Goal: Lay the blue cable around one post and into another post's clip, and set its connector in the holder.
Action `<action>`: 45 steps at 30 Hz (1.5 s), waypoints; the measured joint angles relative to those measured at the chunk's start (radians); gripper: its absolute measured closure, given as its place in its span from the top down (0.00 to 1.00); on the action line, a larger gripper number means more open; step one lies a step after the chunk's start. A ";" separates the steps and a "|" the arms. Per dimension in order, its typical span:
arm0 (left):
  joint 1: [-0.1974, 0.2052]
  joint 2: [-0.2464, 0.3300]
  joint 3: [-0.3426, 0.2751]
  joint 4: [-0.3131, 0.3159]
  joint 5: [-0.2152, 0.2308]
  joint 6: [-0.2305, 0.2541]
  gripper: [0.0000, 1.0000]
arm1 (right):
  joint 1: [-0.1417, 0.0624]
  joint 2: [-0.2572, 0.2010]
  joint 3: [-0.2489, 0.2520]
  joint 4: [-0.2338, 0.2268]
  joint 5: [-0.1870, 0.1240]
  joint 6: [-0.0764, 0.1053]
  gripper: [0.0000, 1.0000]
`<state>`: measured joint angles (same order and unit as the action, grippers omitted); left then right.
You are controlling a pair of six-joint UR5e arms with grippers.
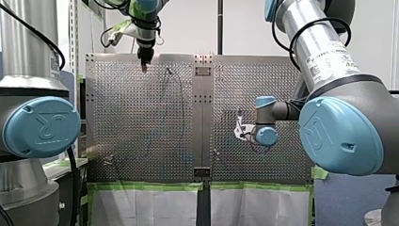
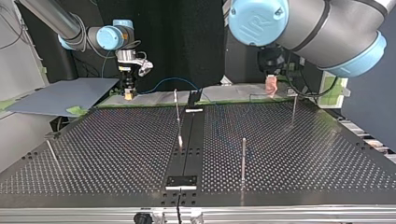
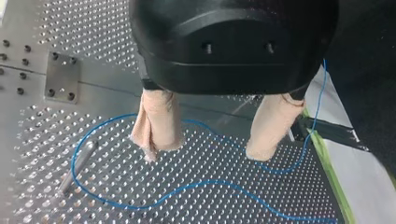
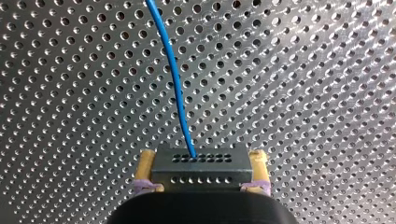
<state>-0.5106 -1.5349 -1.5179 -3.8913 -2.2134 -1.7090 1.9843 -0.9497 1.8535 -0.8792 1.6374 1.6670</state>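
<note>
Right gripper [image 4: 201,161] clamps connector [image 4: 201,173]; cable [image 4: 174,79] runs straight ahead of it. Left gripper [image 3: 205,150] is wide open over the cable loop and nearer the post [image 3: 78,164].

1. Front view: bright, even room light; the perforated table [image 1: 141,117] shows pale glare patches below my left gripper [image 1: 144,63].
2. Top view: dim, with a black backdrop behind my right gripper [image 2: 128,93]; a post [image 2: 243,158] catches a thin highlight.
3. Left wrist view: the table gleams pale beside the beige pads [image 3: 156,121]; the housing [image 3: 233,42] above them is unlit.
4. Right wrist view: hole rims glint ahead of my right gripper; the connector [image 4: 201,171] between its fingers reflects dully.
</note>
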 joint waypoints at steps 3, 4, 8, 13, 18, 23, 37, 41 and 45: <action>0.003 0.003 0.000 -0.001 -0.019 -0.001 1.00 | 0.000 0.000 0.000 0.000 0.000 -0.001 0.00; 0.004 0.004 0.000 -0.001 -0.023 -0.001 1.00 | 0.000 0.000 0.000 0.000 0.000 -0.002 0.00; 0.005 0.005 0.000 -0.001 -0.027 -0.001 1.00 | 0.000 0.000 0.000 0.003 0.000 -0.003 0.00; 0.007 0.005 0.000 -0.001 -0.023 0.000 1.00 | 0.000 -0.001 0.000 0.004 0.001 -0.004 0.00; 0.008 0.005 0.000 -0.001 -0.018 0.000 1.00 | 0.000 -0.001 0.000 0.005 0.001 -0.004 0.00; 0.008 0.005 0.000 -0.001 -0.017 0.000 1.00 | 0.000 -0.001 0.000 0.005 0.001 -0.004 0.00; 0.010 0.005 0.000 0.000 -0.012 -0.001 1.00 | 0.000 -0.001 0.000 0.003 0.001 -0.004 0.00; 0.010 0.005 0.000 0.000 -0.011 -0.002 1.00 | 0.000 -0.001 0.000 0.004 0.001 -0.004 0.00; 0.010 0.005 0.000 0.000 -0.010 -0.003 1.00 | 0.000 -0.001 0.000 0.005 0.001 -0.004 0.00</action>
<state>-0.5004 -1.5299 -1.5182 -3.8914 -2.2232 -1.7117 1.9843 -0.9505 1.8535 -0.8744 1.6384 1.6631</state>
